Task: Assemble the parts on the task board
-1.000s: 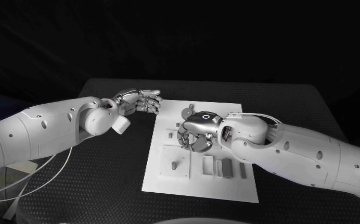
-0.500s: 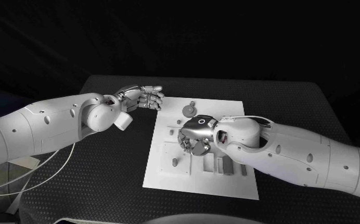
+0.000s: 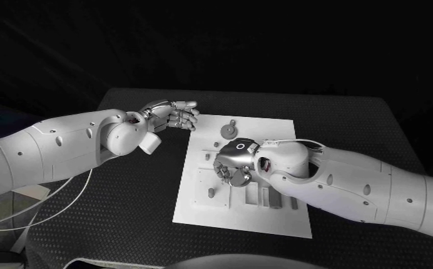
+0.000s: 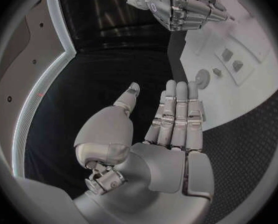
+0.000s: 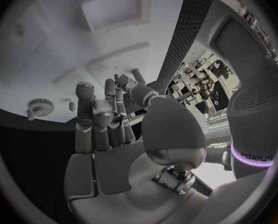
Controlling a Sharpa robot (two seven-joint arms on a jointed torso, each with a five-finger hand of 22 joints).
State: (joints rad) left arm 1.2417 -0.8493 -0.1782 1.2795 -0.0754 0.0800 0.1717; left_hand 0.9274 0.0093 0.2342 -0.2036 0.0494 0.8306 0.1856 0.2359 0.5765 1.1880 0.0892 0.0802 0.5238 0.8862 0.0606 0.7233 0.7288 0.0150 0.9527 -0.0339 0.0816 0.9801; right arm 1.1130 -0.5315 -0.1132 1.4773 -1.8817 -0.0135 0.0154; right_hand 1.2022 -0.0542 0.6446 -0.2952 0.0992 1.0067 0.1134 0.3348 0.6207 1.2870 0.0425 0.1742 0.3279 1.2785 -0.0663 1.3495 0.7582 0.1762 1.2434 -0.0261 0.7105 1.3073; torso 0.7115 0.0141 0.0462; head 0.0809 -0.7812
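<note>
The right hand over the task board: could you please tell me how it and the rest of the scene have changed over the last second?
The right hand has slid along the task board toward its near end, fingers curled downward; whether it holds a part cannot be told. The left hand has stayed beside the board's far left corner, holding nothing. The round gear-like part near the far edge has not moved.

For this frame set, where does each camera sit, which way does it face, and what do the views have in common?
Head view: on the robot's head, looking down at the black table and white task board; both white arms, left hand and right hand show.
Left wrist view: behind the left hand, its fingers extended, facing the task board; the right hand shows too.
Right wrist view: behind the right hand, facing the task board.
Shared: all show the task board; head and left wrist views show both hands.
</note>
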